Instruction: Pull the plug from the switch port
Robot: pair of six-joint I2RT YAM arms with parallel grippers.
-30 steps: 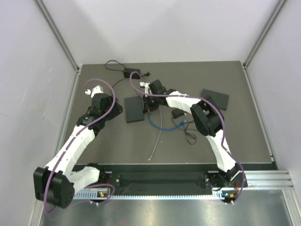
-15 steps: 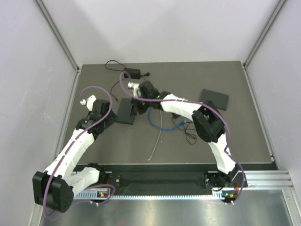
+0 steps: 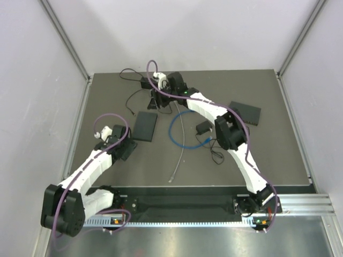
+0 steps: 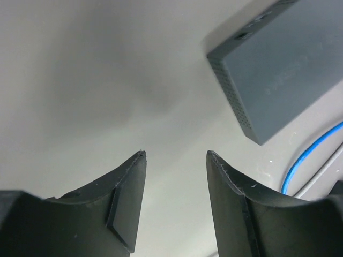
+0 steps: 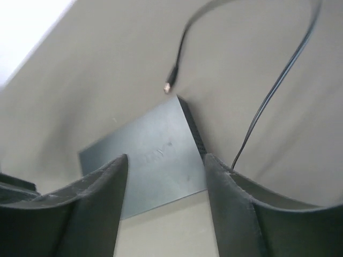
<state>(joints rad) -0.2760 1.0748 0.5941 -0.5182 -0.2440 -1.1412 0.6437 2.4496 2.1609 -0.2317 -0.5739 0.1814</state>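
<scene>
The switch [image 3: 146, 126] is a flat dark box lying left of centre on the table; no cable reaches it in the top view. It fills the gap between my right fingers [image 5: 150, 160] from below, and its corner [image 4: 284, 69] shows in the left wrist view. A grey cable [image 3: 181, 142] runs toward me and ends in a loose plug [image 3: 172, 179]. My right gripper [image 3: 154, 101] [image 5: 165, 156] hovers open just behind the switch, holding nothing. My left gripper [image 3: 127, 150] [image 4: 176, 152] is open over bare table, near-left of the switch.
A blue cable [image 3: 174, 128] [image 4: 311, 158] loops right of the switch. A second dark box [image 3: 245, 112] lies at the right. A black adapter [image 3: 203, 127] and thin black leads [image 3: 131, 99] [image 5: 278, 80] lie around the back and centre.
My right gripper dragged the switch left, then opened and moved toward the back. My left arm drew back toward the near left.
</scene>
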